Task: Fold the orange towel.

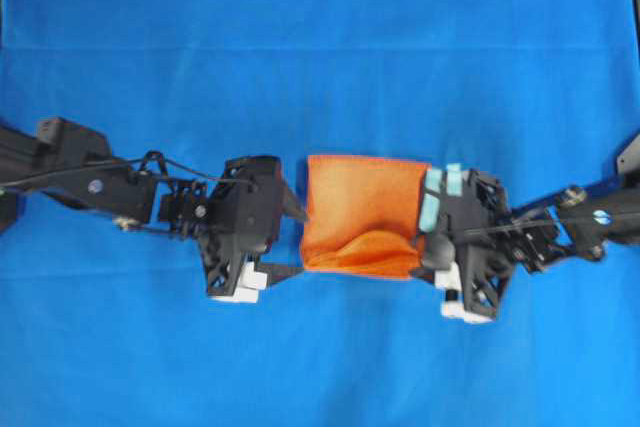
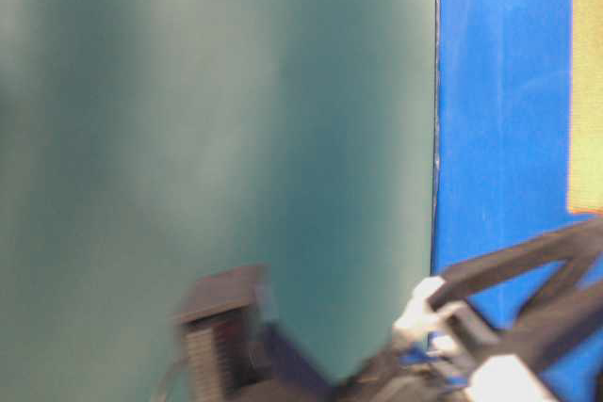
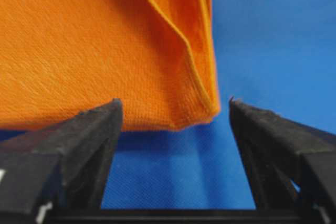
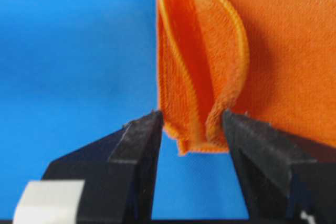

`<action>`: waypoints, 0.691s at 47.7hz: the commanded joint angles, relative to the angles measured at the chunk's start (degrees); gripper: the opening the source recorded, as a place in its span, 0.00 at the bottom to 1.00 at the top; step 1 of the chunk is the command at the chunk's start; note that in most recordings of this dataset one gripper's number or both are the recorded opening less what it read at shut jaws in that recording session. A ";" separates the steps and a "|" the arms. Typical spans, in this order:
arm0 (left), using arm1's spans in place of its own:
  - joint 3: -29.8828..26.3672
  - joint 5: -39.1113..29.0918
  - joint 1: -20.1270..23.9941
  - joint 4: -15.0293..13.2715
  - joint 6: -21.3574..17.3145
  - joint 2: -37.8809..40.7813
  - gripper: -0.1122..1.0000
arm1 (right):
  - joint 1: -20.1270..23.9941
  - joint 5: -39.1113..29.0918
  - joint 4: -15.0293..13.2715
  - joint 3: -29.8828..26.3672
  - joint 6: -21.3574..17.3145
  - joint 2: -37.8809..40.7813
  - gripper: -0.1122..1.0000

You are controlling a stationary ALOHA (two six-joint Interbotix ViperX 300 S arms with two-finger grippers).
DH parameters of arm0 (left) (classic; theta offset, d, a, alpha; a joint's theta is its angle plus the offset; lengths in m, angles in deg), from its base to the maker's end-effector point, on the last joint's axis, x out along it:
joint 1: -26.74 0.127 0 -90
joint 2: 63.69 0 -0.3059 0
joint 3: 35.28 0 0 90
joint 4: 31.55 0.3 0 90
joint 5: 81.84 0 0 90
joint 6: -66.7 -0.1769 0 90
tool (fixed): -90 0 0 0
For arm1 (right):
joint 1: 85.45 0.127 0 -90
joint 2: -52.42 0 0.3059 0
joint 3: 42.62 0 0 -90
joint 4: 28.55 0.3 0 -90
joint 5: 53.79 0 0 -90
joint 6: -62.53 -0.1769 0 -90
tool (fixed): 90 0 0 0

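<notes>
Fold laid, grippers letting go
Orange towel (image 1: 360,212) folded over on blue table cover (image 1: 320,47), 1 bulged flap; left gripper (image 3: 173,111) open, empty; right gripper (image 4: 191,121) parted, straddling corner, grip unclear.

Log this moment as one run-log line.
orange towel: folded, on table | left gripper: open, off towel | right gripper: open around corner

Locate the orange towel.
In the overhead view the fuzzy orange square towel lies folded mid-table on the blue cloth, between both hands.
</notes>
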 commanded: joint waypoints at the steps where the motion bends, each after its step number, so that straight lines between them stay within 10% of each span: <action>1: -0.26 -2.11 0.00 0.09 -0.09 -5.80 0.73 | 0.70 -3.08 -0.53 -1.41 0.00 -4.57 0.59; 33: 17.67 -2.64 6.06 0.18 -0.18 -39.20 0.71 | 0.35 -12.30 -10.72 10.28 -0.53 -37.44 0.59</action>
